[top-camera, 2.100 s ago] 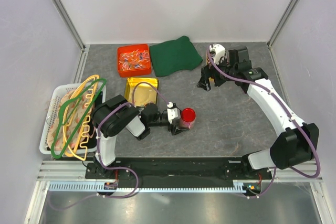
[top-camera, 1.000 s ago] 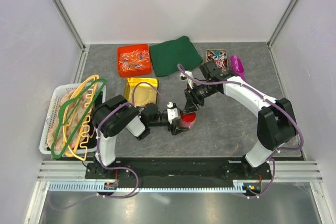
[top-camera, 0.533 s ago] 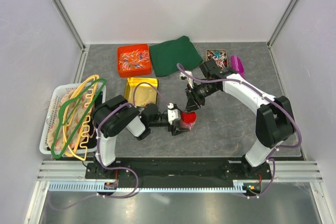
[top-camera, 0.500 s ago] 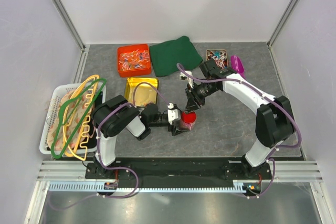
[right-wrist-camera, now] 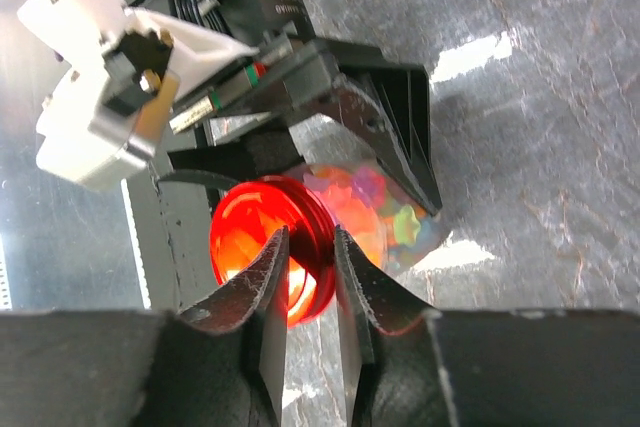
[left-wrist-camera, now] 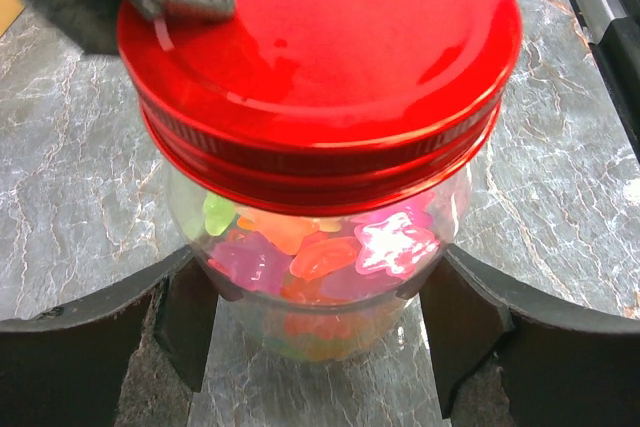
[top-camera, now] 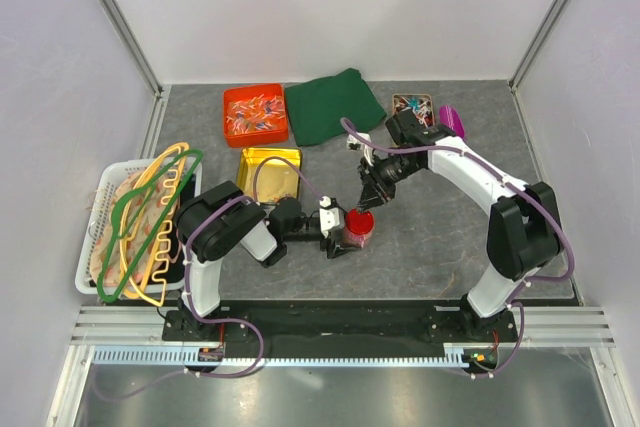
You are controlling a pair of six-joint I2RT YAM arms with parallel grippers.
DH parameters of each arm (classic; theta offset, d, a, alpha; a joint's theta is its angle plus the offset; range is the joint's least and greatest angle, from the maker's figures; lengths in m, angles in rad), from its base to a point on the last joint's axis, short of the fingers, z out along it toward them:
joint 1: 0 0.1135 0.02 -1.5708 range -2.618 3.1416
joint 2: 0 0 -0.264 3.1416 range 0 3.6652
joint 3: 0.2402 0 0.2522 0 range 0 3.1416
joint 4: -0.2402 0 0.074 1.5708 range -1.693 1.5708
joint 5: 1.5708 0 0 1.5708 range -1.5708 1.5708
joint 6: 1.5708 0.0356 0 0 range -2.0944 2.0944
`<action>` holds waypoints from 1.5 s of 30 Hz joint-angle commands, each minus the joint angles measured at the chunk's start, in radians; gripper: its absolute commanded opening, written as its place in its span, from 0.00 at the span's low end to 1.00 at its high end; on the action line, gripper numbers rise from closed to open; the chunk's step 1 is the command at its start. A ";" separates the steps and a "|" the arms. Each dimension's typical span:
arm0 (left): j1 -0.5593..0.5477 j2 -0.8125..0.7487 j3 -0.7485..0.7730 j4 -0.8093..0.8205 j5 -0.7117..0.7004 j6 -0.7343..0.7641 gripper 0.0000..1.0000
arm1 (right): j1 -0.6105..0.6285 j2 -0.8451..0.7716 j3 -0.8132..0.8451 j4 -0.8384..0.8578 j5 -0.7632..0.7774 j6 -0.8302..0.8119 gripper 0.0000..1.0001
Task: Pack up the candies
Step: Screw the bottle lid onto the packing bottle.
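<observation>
Looks nearly done: seeing candies (left-wrist-camera: 320, 257) already inside the clear jar (top-camera: 357, 232), mid-table, with red lid (left-wrist-camera: 320, 57) on top. Got left gripper (left-wrist-camera: 320, 317) spread wide and clamped on the jar's sides. Got right gripper (right-wrist-camera: 310, 247) narrowed at the lid rim from the far side; can't tell whether gripping or just touching. Probably left: seating or tightening the lid. Sitting on grey marbled table (top-camera: 430, 247), white walls around; orange tray (top-camera: 227, 117) and green cloth (top-camera: 333, 105) far, yellow box (top-camera: 262, 162) and hanger basket (top-camera: 86, 247) left

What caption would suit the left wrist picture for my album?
Left tool grips a clear jar of colourful candies, with the right tool at its red lid.
</observation>
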 commanded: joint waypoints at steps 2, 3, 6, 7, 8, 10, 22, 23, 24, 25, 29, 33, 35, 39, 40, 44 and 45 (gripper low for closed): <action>0.010 0.004 0.012 -0.017 -0.040 0.020 0.50 | -0.011 -0.004 -0.027 -0.149 0.069 -0.096 0.28; 0.009 0.002 0.012 -0.017 -0.041 0.021 0.50 | -0.018 -0.005 -0.032 -0.155 0.069 -0.104 0.28; 0.010 0.004 0.012 -0.015 -0.041 0.020 0.50 | -0.029 -0.021 -0.049 -0.173 0.064 -0.125 0.28; 0.010 0.005 0.013 -0.015 -0.039 0.021 0.50 | -0.029 -0.030 -0.052 -0.178 0.060 -0.132 0.28; 0.010 0.004 0.013 -0.017 -0.040 0.020 0.50 | -0.029 -0.033 -0.055 -0.185 0.058 -0.135 0.28; 0.010 0.004 0.013 -0.017 -0.039 0.020 0.50 | -0.030 -0.038 -0.064 -0.198 0.043 -0.148 0.28; 0.009 0.005 0.015 -0.017 -0.044 0.018 0.50 | 0.083 -0.047 -0.081 -0.247 -0.008 -0.152 0.28; 0.010 0.005 0.013 -0.018 -0.044 0.020 0.50 | 0.085 -0.047 -0.086 -0.247 -0.002 -0.156 0.28; 0.009 0.005 0.015 -0.018 -0.045 0.020 0.50 | 0.086 -0.045 -0.095 -0.248 0.018 -0.158 0.28; 0.009 0.004 0.015 -0.018 -0.045 0.020 0.50 | 0.088 -0.045 -0.101 -0.247 0.029 -0.159 0.27; 0.009 0.004 0.015 -0.017 -0.047 0.018 0.50 | 0.085 -0.050 -0.130 -0.251 0.056 -0.170 0.28; 0.010 0.004 0.015 -0.021 -0.047 0.020 0.50 | 0.085 -0.068 -0.158 -0.251 0.095 -0.173 0.30; 0.010 0.004 0.015 -0.020 -0.047 0.021 0.50 | 0.085 -0.076 -0.162 -0.254 0.115 -0.173 0.35; 0.010 0.005 0.015 -0.021 -0.047 0.020 0.50 | 0.082 -0.100 -0.156 -0.259 0.151 -0.175 0.42; 0.010 0.005 0.015 -0.023 -0.047 0.020 0.50 | 0.080 -0.104 -0.153 -0.256 0.155 -0.170 0.45; 0.009 0.005 0.015 -0.023 -0.045 0.020 0.50 | 0.063 -0.113 -0.113 -0.253 0.199 -0.159 0.50; 0.010 0.005 0.015 -0.023 -0.045 0.020 0.50 | 0.063 -0.120 -0.106 -0.253 0.211 -0.158 0.54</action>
